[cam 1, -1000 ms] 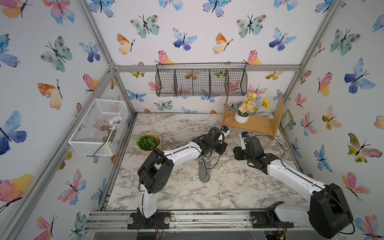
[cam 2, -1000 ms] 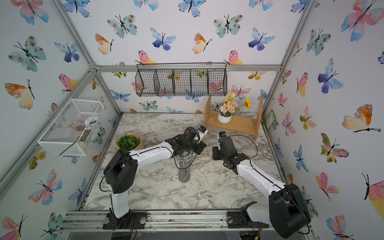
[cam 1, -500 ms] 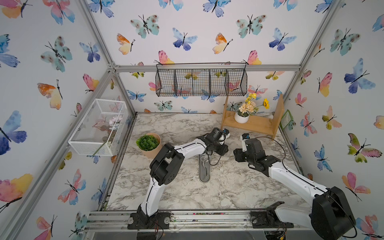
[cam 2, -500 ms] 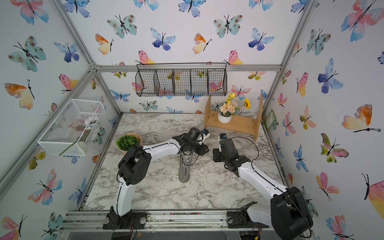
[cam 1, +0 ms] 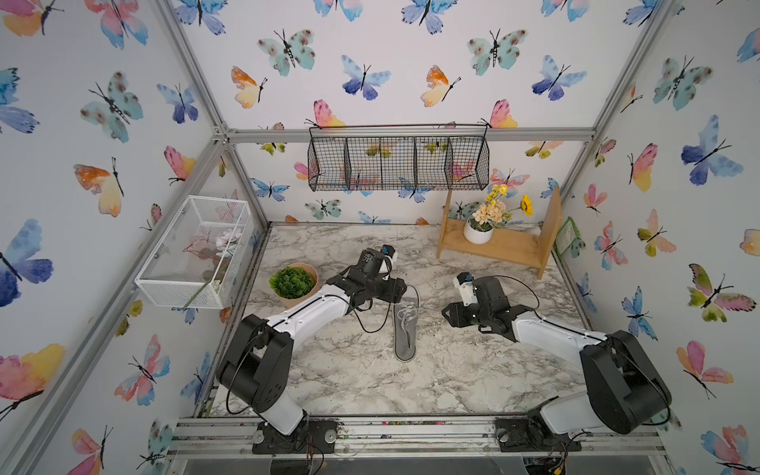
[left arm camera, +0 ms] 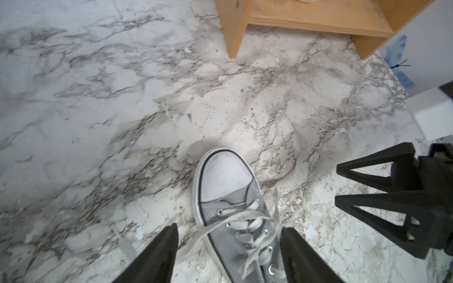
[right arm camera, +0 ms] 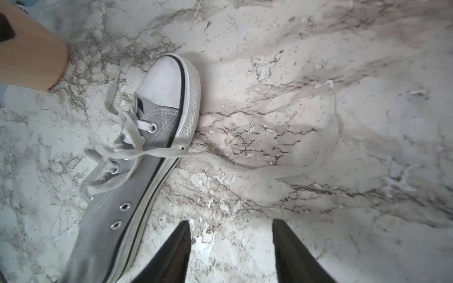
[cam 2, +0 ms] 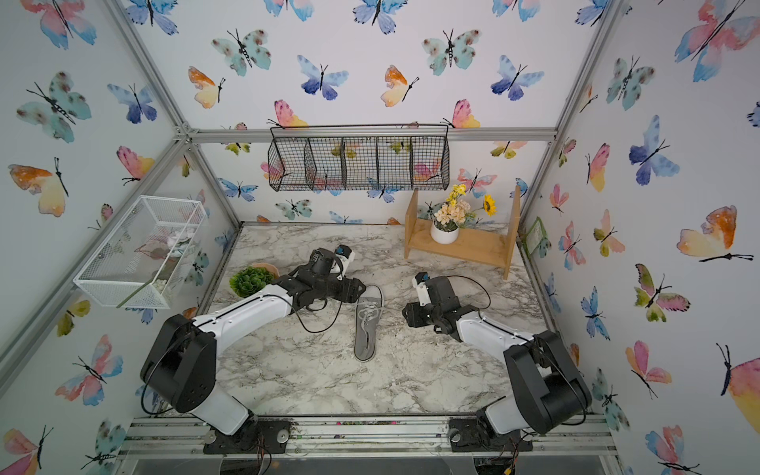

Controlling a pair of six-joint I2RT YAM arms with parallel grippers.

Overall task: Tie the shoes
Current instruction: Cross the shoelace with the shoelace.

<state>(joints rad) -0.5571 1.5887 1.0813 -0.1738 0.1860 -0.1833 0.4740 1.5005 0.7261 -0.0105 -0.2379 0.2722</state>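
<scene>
Left gripper (left arm camera: 229, 226) and right gripper (right arm camera: 231, 221) both apart, empty, mid bench (cam 1: 349, 370): we pinch each lace (right arm camera: 157, 153) close to the shoe (left arm camera: 221, 176) and pull evenly.

Grey sneaker (left arm camera: 228, 208), white toe cap (left arm camera: 224, 176) and laces (left arm camera: 247, 220), on grey-veined white marble tabletop (left arm camera: 98, 110)

Butterfly-print walls (cam 1: 390, 53) enclose a marble-pattern desk (cam 1: 349, 382), framed by aluminium rails (cam 1: 411, 134). Black wire basket (cam 1: 398, 164): mounted on rear wall. White mesh basket (cam 1: 181, 288): mounted on side wall. Wooden shelf (cam 1: 514, 249) at rear corner carries a white flower pot (cam 1: 478, 235).
</scene>
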